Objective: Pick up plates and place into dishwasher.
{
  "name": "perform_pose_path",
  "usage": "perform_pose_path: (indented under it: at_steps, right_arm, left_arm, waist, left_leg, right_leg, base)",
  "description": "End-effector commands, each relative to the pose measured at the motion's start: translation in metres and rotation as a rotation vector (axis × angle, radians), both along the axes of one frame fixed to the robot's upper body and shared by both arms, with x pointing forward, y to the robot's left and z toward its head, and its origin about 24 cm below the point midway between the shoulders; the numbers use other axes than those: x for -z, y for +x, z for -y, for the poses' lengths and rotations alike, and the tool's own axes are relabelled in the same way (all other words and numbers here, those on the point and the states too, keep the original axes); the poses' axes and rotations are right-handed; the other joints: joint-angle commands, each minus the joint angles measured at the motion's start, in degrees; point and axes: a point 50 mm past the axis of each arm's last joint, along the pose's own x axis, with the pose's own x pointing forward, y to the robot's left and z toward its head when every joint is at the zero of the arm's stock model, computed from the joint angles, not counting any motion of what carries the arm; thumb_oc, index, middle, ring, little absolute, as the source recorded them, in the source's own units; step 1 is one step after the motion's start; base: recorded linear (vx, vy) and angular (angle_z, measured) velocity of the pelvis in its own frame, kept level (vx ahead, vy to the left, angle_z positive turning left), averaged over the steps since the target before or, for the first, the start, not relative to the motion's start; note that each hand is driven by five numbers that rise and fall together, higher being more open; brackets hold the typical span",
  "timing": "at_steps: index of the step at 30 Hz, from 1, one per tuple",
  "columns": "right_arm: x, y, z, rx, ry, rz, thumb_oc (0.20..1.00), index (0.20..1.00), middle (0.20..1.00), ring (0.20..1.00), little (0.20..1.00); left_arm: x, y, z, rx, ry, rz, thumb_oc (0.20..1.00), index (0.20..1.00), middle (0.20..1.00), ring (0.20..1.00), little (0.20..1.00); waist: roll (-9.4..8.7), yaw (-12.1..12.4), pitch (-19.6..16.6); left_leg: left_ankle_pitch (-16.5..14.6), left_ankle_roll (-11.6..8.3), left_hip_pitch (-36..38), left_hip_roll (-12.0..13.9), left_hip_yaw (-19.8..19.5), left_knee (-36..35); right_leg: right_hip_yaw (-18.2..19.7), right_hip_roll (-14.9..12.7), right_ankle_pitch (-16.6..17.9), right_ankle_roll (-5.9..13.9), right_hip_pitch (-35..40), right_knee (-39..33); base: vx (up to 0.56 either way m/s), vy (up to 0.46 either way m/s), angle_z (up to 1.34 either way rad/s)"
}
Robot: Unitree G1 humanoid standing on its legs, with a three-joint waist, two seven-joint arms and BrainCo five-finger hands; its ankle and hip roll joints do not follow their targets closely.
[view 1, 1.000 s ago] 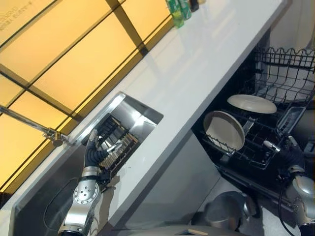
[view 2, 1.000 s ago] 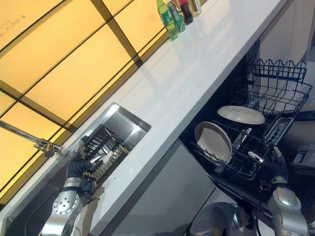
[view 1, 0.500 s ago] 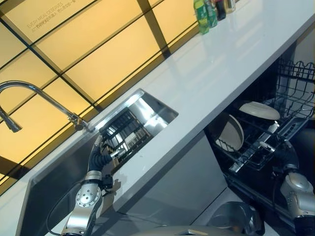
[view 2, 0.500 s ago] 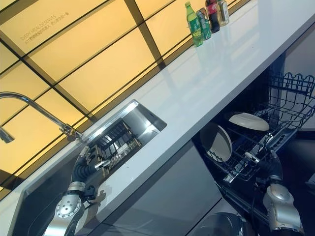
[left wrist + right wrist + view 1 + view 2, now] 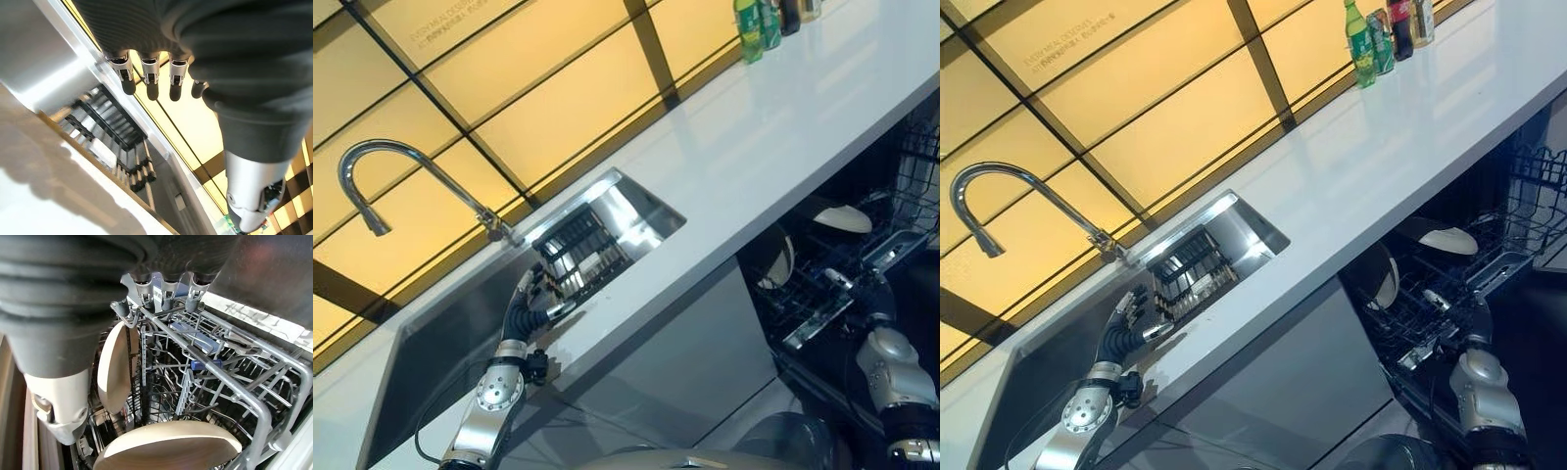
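Already 2 plates sit in the dishwasher's lower rack [image 5: 230,382]: one plate [image 5: 113,367] stands on edge between the tines, so water can reach both faces, and the other plate [image 5: 171,446] lies tilted across the wires nearer the rack's corner. In the eye views the same pair shows in the pulled-out rack below the counter [image 5: 773,147], the upright one [image 5: 1383,279] and the flatter one [image 5: 1445,239] near each other.

The right hand [image 5: 164,289] is at the rack's edge, its fingers reaching over the rim wire. They look fairly straight and nothing is held between them, so I read the hand as empty, pushing the rack in under the counter rather than gripping it.

The left hand [image 5: 536,304] is over the sink [image 5: 440,343], just beside the dark drainer [image 5: 1190,274] set in the sink's end. In its wrist view the fingers [image 5: 149,81] hang straight and apart, with nothing in them. Whether a plate waits in the drainer cannot be told; its slats look dark and bare from here.

My guess is that this is the gap between plates: the left hand is placed to search the sink for the next one. A tap [image 5: 372,186] arches over the basin, and bottles [image 5: 1381,34] stand far along the counter.
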Motion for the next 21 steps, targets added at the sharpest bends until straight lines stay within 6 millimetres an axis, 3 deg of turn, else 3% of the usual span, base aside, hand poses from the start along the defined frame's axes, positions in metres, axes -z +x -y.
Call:
perform_pose_path:
  at_steps: [1,12,17,21]
  right_arm:
    - [-0.047,0.09,-0.126,-0.519,0.169,0.224,1.0,1.0,1.0,1.0,1.0]
    - [-0.101,0.118,-0.121,-0.477,0.134,0.361,1.0,1.0,1.0,1.0,1.0]
    - [-0.107,0.121,-0.12,-0.43,0.093,0.39,1.0,1.0,1.0,1.0,1.0]
    - [-0.114,0.122,-0.104,-0.33,-0.013,0.378,1.0,1.0,1.0,1.0,1.0]
  left_arm:
    - [-0.045,0.027,-0.016,-0.042,0.005,0.204,1.0,1.0,1.0,1.0,1.0]
    - [-0.07,0.035,-0.023,-0.011,0.034,0.281,1.0,1.0,1.0,1.0,1.0]
    - [-0.081,0.038,-0.024,0.001,0.034,0.325,1.0,1.0,1.0,1.0,1.0]
    - [-0.089,0.04,-0.02,0.015,0.028,0.351,1.0,1.0,1.0,1.0,1.0]
  waist:
    - [1.7,5.69,3.01]
    - [1.62,8.54,7.02]
    - [1.59,8.59,8.33]
    - [1.59,7.89,9.05]
  left_leg:
    - [-3.81,-1.32,-8.26,-0.13,0.16,9.38]
    - [-3.73,-1.7,-12.65,0.65,0.0,12.64]
    - [-3.52,-1.47,-13.28,0.9,0.31,12.22]
    - [-3.27,-1.18,-13.72,1.1,0.65,11.92]
  right_leg:
    - [-0.89,-1.14,5.79,-3.5,4.93,-7.56]
    - [-2.08,-2.09,6.24,-4.17,0.01,-2.83]
    - [-2.01,-2.35,6.91,-4.22,-1.15,-2.68]
    - [-1.38,-2.32,7.43,-4.31,-2.11,-2.86]
  base:
    - [-0.14,0.111,0.19]
    - [-0.11,0.027,0.18]
    - [-0.12,-0.037,0.04]
    - [-0.11,-0.037,0.0]
